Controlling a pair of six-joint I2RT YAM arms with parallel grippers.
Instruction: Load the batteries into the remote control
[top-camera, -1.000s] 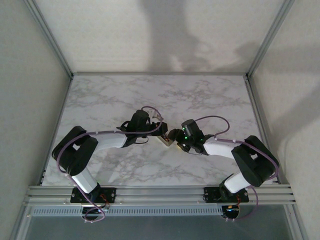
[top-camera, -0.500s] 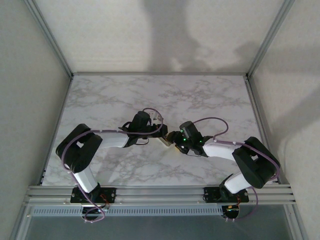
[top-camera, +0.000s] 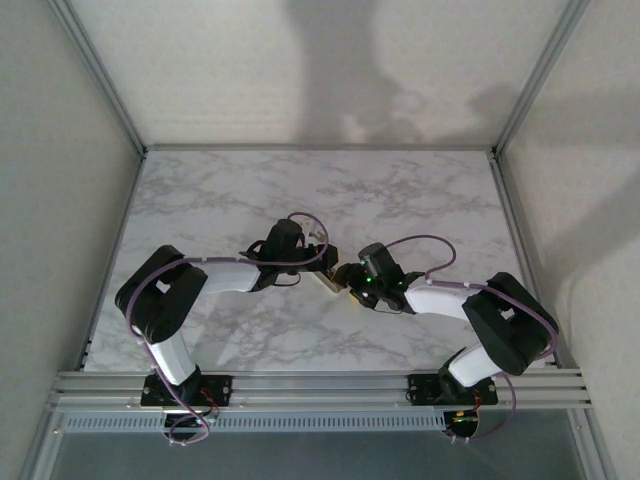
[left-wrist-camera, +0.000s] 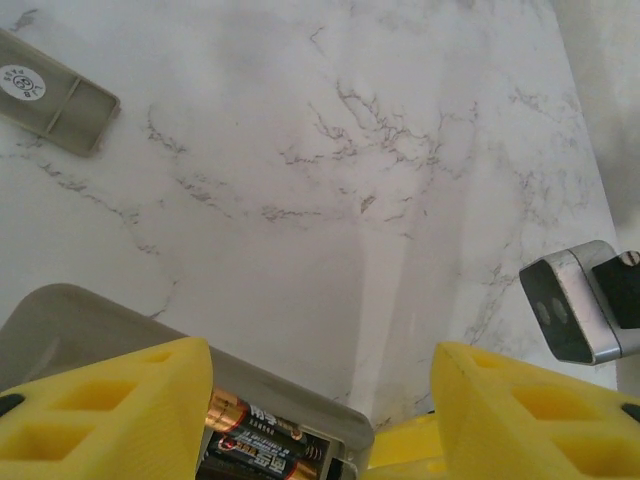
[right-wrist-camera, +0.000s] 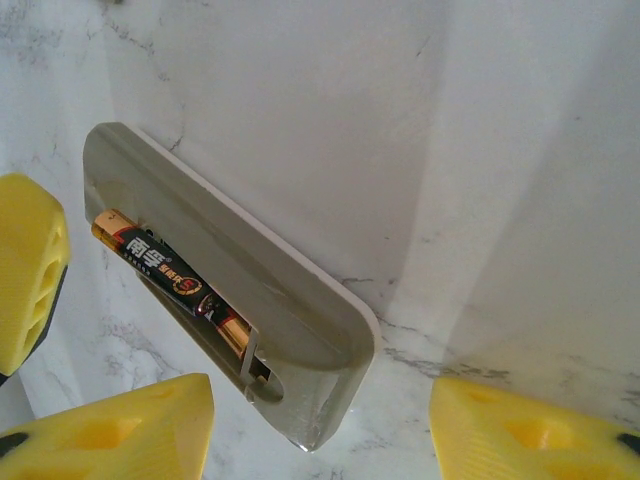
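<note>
Marble table (top-camera: 200, 200): over the last second the right arm has edged inward, so the right gripper (right-wrist-camera: 320, 390) and left gripper (left-wrist-camera: 320, 352) now meet over the remote control (right-wrist-camera: 250, 270). Both stand with jaws apart, clamping nothing. The remote's end lies between each pair of fingers. The loose cover (left-wrist-camera: 55, 90) sits well beyond the left fingers. The batteries (left-wrist-camera: 255, 445) lie in the bay, so loading looks nearly done.

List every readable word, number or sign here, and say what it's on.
"南孚": seems to read so, on the battery in the remote; the smaller print beside it is too small to read.
White print on the batteries, left wrist view: blurred, unreadable.
Round sticker on the cover: print too small to read.
</note>
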